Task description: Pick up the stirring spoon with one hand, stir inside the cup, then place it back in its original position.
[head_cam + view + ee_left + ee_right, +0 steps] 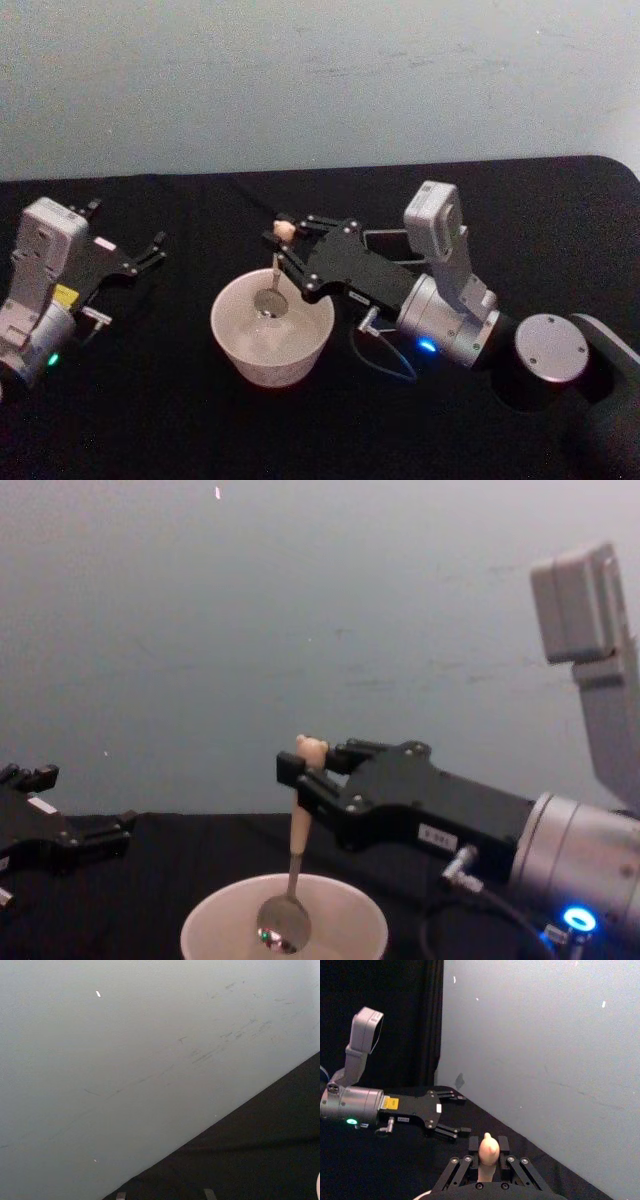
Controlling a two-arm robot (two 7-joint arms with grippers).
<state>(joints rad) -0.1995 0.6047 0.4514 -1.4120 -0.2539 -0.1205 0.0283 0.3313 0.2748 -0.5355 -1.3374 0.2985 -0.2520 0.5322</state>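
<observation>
The stirring spoon (274, 262) hangs upright, its beige bear-head top pinched in my right gripper (284, 246), which is shut on the handle. Its shiny round bowl (283, 923) dips inside the cream-white cup (270, 362), well above the bottom. In the chest view the right gripper (301, 772) reaches in from the right above the cup (357, 920). The right wrist view shows the bear head (488, 1149) between my fingers. The dark grey square holder (386, 233) stands just behind my right gripper, partly hidden by it. My left gripper (152, 250) rests open at the table's left, holding nothing.
A black cloth (150, 420) covers the table, and a pale wall (320, 80) rises right behind it. My right arm's wrist and elbow (450, 320) lie low over the table to the right of the cup.
</observation>
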